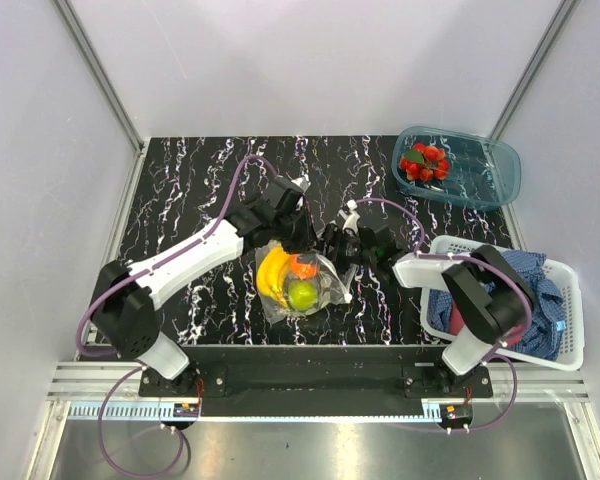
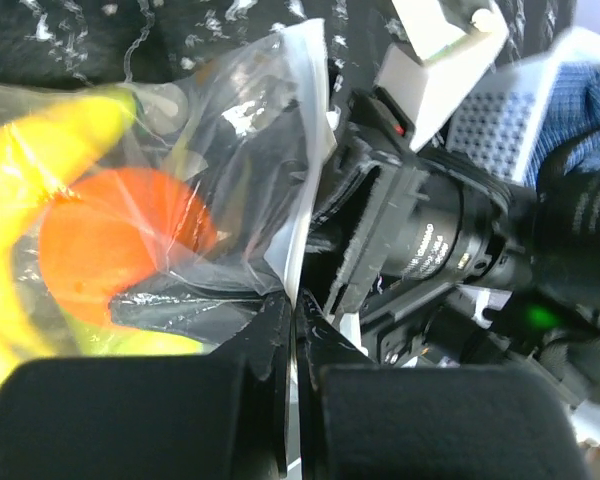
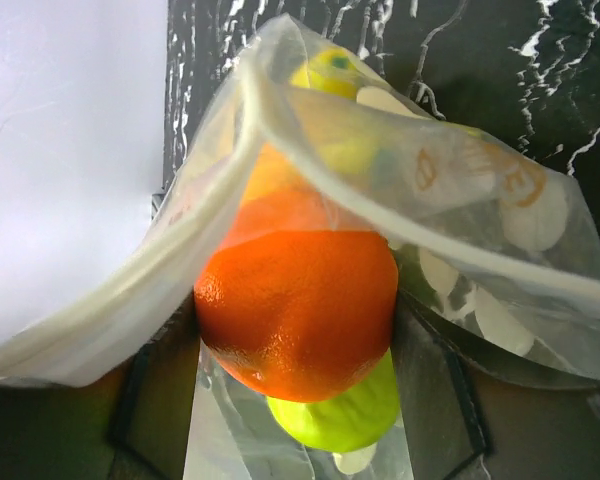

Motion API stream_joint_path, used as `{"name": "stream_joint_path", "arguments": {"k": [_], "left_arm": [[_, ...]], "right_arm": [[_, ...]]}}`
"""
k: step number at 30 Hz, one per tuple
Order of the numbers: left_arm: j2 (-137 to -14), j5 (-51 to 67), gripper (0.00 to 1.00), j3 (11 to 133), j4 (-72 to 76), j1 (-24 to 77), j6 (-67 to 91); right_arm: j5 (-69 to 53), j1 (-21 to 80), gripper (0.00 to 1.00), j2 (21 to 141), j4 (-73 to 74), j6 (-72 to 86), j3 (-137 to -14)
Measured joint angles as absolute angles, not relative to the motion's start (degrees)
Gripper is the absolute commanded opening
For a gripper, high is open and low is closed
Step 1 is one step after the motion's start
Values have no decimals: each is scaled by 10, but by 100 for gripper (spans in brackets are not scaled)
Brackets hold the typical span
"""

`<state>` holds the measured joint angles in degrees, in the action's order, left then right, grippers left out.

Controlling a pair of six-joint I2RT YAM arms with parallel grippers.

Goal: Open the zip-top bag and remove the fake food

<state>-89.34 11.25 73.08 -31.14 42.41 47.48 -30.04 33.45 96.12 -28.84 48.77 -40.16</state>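
The clear zip-top bag lies mid-table with its mouth open. It holds a yellow banana, an orange and a green round fruit. My left gripper is shut on the bag's edge strip. My right gripper reaches into the mouth, its fingers pressed on both sides of the orange. The green fruit sits just beside it and the bag's rim arches over both. A red berry cluster lies in the teal tray.
A white slatted basket with blue and red cloths stands at the right, close to the right arm. The teal tray is at the back right corner. Both arms crowd together over the bag. Grey walls close the table on three sides.
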Motion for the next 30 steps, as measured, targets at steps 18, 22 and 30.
{"name": "stream_joint_path", "arguments": {"k": [18, 22, 30], "left_arm": [[-803, 113, 0, 718, -332, 444, 385], [-800, 113, 0, 704, -329, 443, 386], [-789, 73, 0, 699, -329, 442, 395]], "right_arm": [[-243, 338, 7, 729, -22, 439, -354], [-220, 338, 6, 689, 66, 424, -428], [-137, 338, 7, 642, 211, 383, -543]]}}
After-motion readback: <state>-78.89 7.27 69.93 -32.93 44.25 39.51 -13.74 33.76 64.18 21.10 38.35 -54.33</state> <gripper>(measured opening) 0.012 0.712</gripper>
